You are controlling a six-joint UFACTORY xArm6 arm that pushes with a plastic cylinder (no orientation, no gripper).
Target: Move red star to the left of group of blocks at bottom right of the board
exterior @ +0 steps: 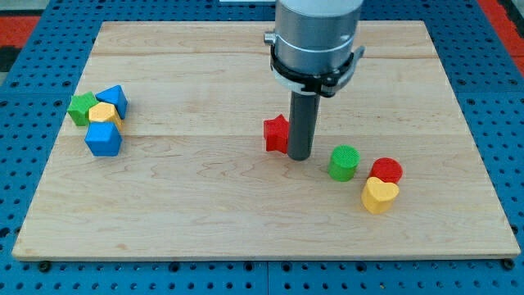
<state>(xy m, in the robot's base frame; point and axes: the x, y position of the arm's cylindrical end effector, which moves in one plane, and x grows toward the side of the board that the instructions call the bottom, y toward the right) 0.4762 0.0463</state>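
Wooden board (205,213) spreads under me. Nearest, right of my tip (300,157), sit yellow heart (379,197), red cylinder (386,170), green cylinder (344,162). Red star (277,133) touches my tip's left, seemingly awaiting repositioning. No claw to spread: just a rod.

My tip (300,156) touching red star's (276,133) right side, green cylinder (344,162), red cylinder (386,170), yellow heart (379,195) further right
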